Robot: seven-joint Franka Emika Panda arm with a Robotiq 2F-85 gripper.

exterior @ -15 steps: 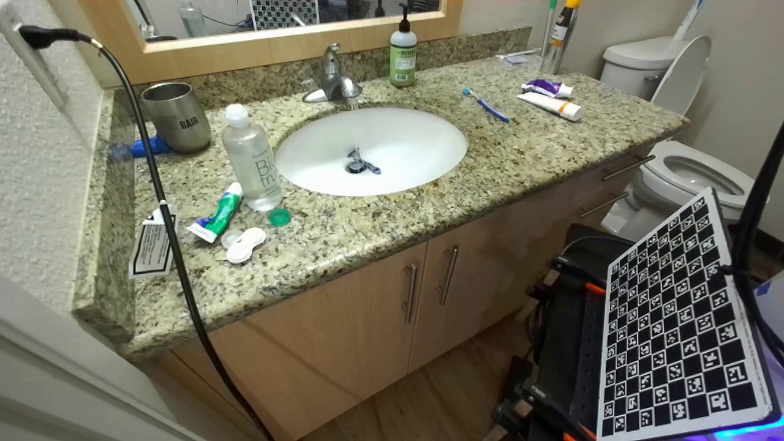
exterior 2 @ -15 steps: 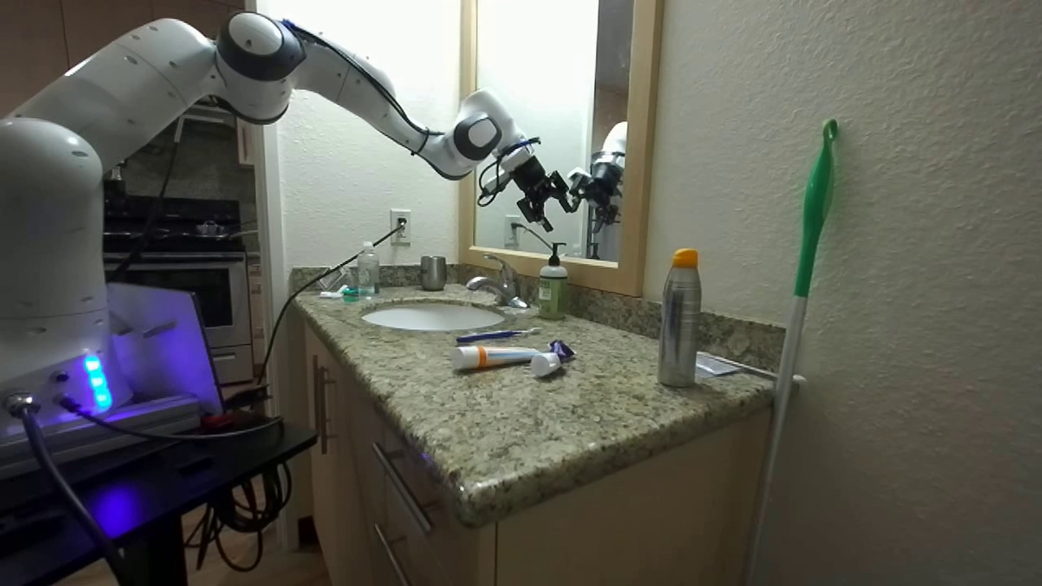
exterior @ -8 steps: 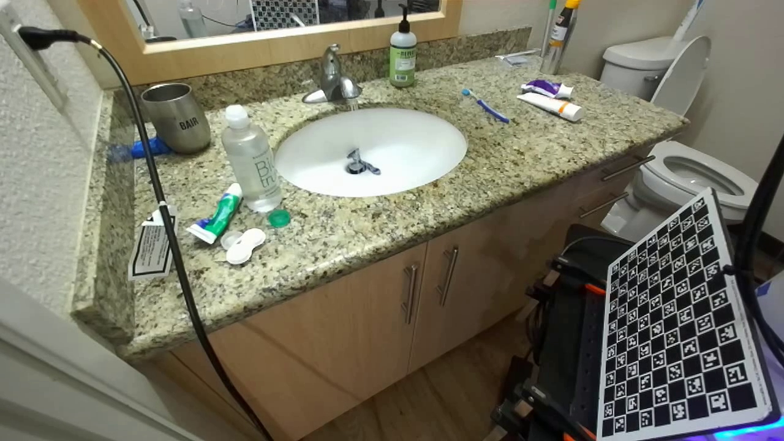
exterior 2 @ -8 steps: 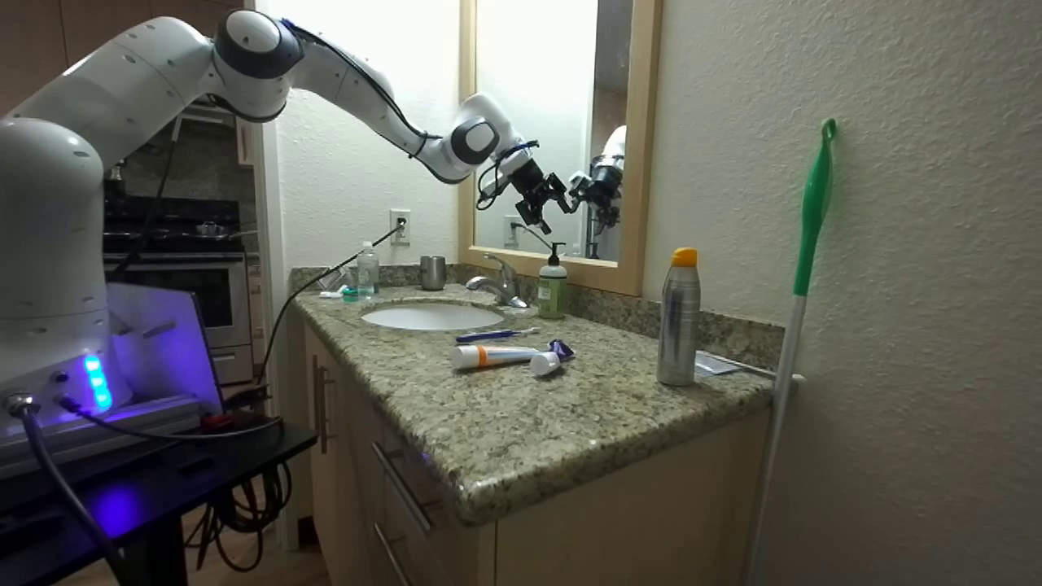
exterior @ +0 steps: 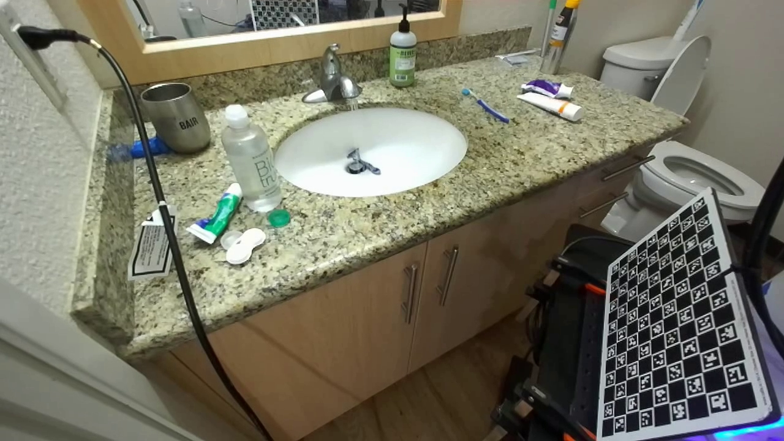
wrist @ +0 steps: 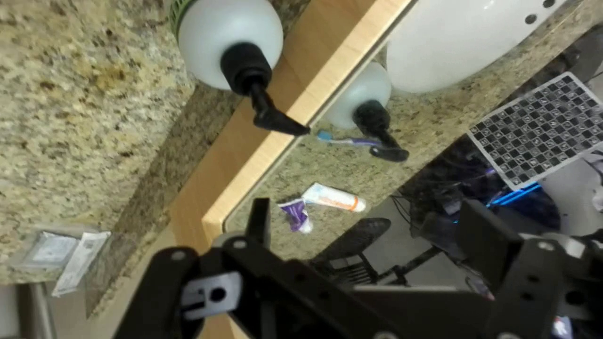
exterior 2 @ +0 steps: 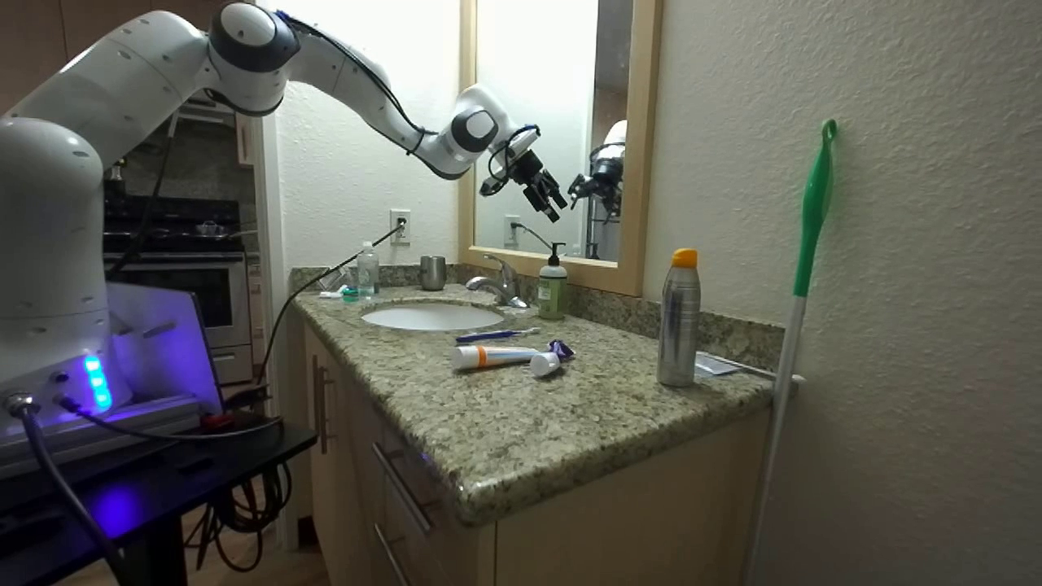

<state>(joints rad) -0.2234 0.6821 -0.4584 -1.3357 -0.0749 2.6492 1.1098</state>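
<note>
I hold nothing: my pincer (wrist: 374,230) stands wide open, nearest the soap bottle (exterior 2: 553,295), centre of an exterior view. I judge this a positioning step; touching the soap bottle would call for coming down first. In an exterior view I count one soap bottle, one faucet (exterior: 332,79), one toothbrush (exterior: 489,109), and two tubes (exterior: 551,106) at upper right

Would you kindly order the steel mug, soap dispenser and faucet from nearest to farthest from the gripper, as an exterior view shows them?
1. Soap dispenser, below the gripper
2. Faucet, behind the sink
3. Steel mug, past the faucet, near a corner of the counter
</note>
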